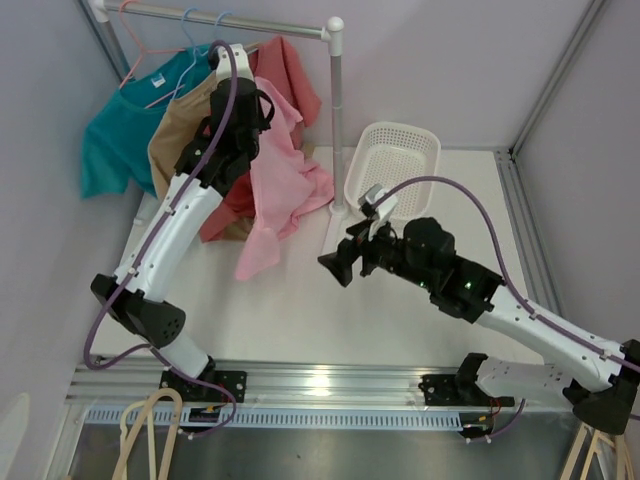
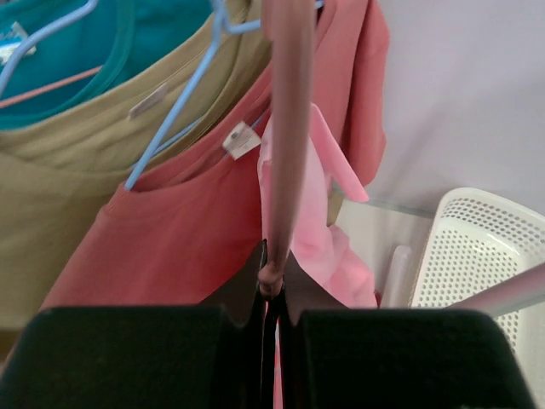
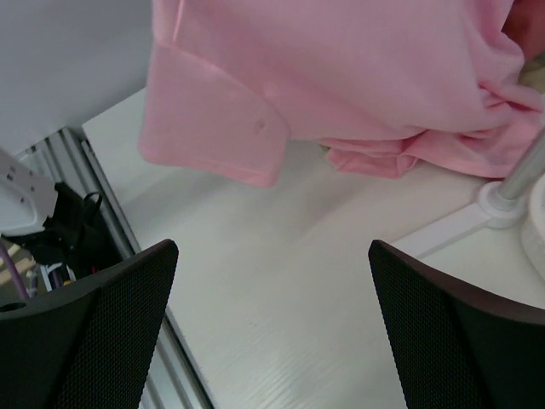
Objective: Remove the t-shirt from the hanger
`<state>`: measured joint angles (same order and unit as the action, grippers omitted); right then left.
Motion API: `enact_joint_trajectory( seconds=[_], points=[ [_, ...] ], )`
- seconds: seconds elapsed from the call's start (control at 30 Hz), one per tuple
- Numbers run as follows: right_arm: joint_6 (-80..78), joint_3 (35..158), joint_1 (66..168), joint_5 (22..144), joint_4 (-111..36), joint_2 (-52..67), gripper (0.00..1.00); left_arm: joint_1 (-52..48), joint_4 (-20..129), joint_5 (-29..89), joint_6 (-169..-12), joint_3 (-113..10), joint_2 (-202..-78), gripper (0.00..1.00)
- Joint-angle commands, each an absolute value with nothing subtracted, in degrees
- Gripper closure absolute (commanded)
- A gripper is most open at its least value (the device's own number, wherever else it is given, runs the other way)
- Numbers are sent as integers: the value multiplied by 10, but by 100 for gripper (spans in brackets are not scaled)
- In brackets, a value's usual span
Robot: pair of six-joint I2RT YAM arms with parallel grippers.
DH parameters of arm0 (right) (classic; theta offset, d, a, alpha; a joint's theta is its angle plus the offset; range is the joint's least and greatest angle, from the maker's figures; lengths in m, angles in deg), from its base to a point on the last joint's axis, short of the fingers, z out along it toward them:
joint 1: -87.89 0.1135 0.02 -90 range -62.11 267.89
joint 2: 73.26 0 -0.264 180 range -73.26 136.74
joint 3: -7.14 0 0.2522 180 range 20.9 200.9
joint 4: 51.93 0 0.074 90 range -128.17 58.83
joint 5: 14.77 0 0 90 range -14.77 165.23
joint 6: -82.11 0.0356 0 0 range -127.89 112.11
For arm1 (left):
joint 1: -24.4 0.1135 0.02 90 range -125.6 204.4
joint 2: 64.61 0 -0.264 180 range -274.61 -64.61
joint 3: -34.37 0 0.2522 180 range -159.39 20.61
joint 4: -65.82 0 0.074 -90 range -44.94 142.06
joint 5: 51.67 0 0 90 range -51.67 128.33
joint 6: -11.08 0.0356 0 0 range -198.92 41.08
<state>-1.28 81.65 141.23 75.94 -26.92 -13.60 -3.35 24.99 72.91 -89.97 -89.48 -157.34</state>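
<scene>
Left end effector, up by the rail, is clamped tight on a pink hanger. The pink t-shirt droops from there toward the counter. Right end effector hovers spread wide and empty, near the shirt's lower edge.

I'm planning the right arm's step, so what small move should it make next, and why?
Probably ease the open right gripper forward to the sleeve of the pink t-shirt and close on it. The left gripper is shut on the pink hanger, and that sleeve hangs just ahead of the open jaws.
</scene>
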Motion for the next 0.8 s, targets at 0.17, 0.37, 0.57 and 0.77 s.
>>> enact_joint_trajectory(
  seconds=[0.17, 0.37, 0.57, 0.77],
  points=[
    [-42, 750, 1489, 657, -451, -117, 0, -83, 35, 920, -1088, -963, -1579, 99],
    [-49, 750, 1506, 653, -528, -74, 0, -112, 2, 967, -1139, -903, -1543, 99],
    [-46, 792, 1536, 664, -528, -30, 0, -122, 27, 989, -1136, -872, -1547, 99],
    [-45, 820, 1581, 621, -482, -24, 0, -124, 35, 1013, -1133, -869, -1561, 99]
  ],
)
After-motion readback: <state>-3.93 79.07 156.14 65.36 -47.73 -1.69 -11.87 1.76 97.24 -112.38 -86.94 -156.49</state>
